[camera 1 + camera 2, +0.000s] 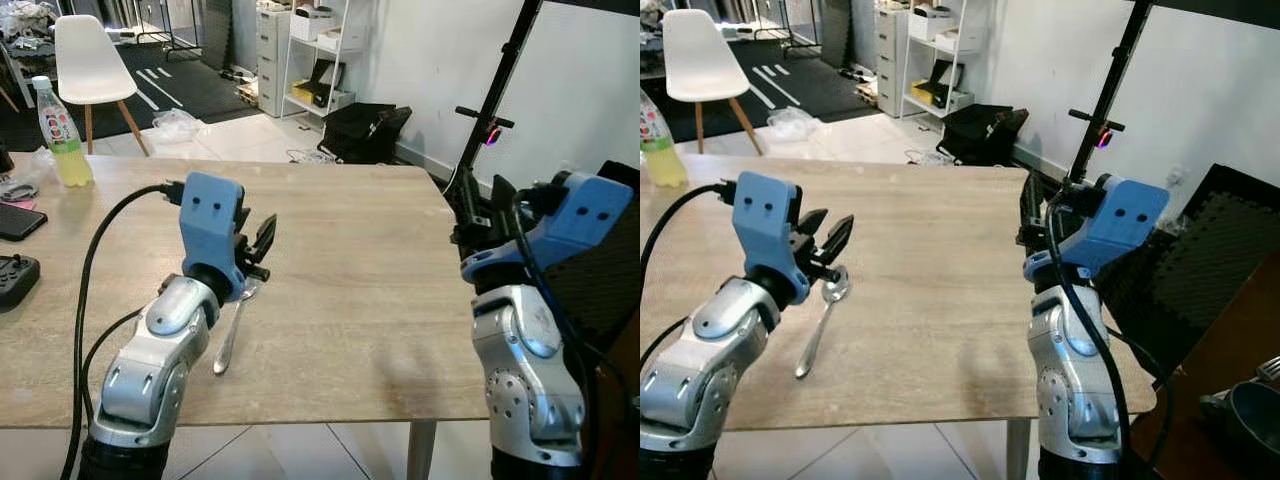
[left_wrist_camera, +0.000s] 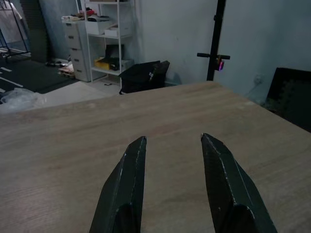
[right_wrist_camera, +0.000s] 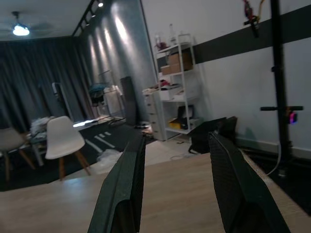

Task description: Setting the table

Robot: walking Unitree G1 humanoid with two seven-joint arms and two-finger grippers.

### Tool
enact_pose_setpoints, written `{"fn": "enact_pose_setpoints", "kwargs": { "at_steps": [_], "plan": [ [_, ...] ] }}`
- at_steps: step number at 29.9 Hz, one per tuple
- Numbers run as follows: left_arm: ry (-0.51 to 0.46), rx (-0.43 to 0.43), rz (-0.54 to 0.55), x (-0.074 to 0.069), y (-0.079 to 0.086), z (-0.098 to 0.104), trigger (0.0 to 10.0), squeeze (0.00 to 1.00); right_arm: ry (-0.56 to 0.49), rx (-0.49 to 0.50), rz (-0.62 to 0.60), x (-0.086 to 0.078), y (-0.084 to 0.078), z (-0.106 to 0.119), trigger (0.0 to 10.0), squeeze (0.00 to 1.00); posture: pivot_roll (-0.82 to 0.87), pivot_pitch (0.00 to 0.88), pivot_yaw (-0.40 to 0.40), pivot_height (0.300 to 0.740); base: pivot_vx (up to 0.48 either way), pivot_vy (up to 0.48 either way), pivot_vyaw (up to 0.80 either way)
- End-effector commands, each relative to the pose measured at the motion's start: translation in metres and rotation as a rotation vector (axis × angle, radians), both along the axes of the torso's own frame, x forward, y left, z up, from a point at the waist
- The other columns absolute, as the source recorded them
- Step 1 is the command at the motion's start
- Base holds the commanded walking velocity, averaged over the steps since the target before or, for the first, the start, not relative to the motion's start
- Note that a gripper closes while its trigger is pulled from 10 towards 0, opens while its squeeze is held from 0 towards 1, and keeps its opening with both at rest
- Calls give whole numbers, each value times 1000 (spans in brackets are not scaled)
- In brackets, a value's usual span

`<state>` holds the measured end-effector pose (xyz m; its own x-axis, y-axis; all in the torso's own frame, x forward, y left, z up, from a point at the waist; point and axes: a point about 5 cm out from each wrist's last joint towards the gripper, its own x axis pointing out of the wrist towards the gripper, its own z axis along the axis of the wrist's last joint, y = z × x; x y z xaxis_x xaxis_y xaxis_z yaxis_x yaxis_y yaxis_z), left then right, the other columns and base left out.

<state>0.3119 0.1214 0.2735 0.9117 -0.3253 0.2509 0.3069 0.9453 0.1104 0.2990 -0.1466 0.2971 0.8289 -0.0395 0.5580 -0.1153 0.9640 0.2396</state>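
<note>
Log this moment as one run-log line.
task: setting the table | spoon: flat on table | left gripper: open, above spoon bowl, empty | right gripper: open, raised at table's right edge, empty

The two eye views look forward and down from the robot's head onto the tabletop (image 1: 380, 300), close enough that both forearms rise from the lower edge. They share the same scene, the right eye shifted sideways, so the spoon (image 1: 820, 325) and white chair (image 1: 700, 55) sit further left in it.

The left wrist view looks low along its two fingers (image 2: 121, 189), which stand apart just above the wood, facing across the tabletop toward the white shelf unit (image 2: 104, 39) and black stand beyond their tips.

The right wrist view looks along its parted fingers (image 3: 121, 189) from higher, facing the same shelf unit, chair and far room.
</note>
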Motion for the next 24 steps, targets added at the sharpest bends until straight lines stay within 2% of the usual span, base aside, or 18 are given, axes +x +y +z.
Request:
{"fn": "enact_pose_setpoints", "kwargs": {
  "at_steps": [1, 24],
  "plan": [
    [-15, 11, -4, -3, -2, -1, 10000, 0, 23, -6, 6, 0, 1, -6, 10000, 0, 152, 0, -4, 740, 0, 0, 0],
    [-9, 30, 1, -3, -1, -3, 10000, 0, 39, -3, 17, 1, 1, -10, 10000, 0, 153, 12, -1, 740, 0, 0, 0]
  ]
}}
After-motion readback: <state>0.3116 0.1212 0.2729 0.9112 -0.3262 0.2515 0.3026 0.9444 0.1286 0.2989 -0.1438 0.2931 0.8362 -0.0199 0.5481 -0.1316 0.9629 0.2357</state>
